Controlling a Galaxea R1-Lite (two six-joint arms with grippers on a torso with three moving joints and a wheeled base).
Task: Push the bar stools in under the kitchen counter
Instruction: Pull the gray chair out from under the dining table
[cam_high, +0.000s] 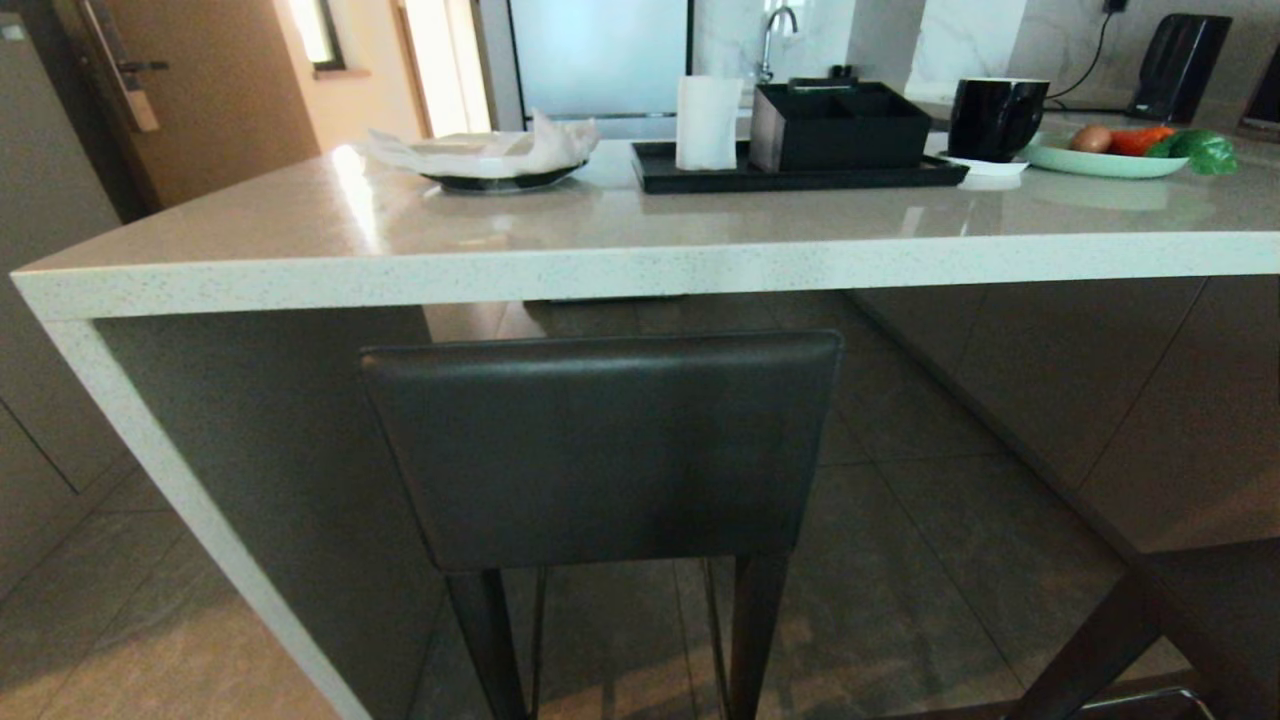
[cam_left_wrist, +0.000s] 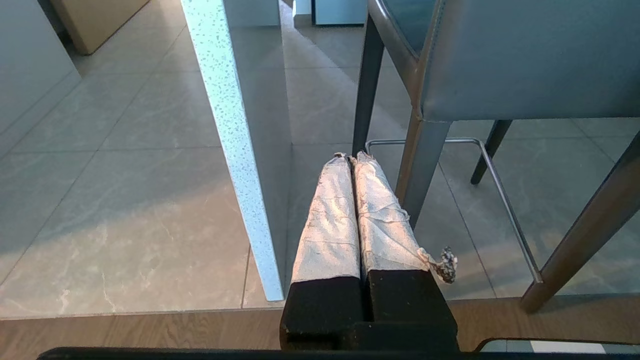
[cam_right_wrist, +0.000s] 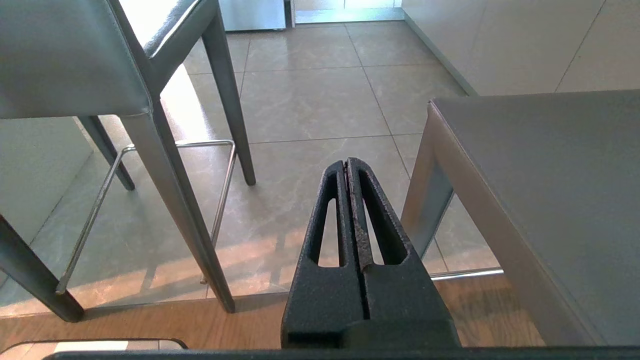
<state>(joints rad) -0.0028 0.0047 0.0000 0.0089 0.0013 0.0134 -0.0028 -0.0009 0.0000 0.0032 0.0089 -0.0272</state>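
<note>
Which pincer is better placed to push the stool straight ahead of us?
Probably either: the stool is centred, its backrest seen beside both the shut left pincer and the shut right pincer. Neither touches it.

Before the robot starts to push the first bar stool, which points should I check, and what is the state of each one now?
1. Dark grey leather bar stool faces the pale stone kitchen counter: ok.
2. Stool already under the counter: not ok, its backrest stands on the near side of the edge.
3. Tiled floor under the counter free: ok.
4. Left gripper shut, empty: ok.
5. Right gripper shut, empty: ok.
6. Second stool clear of the first: cannot tell.
</note>
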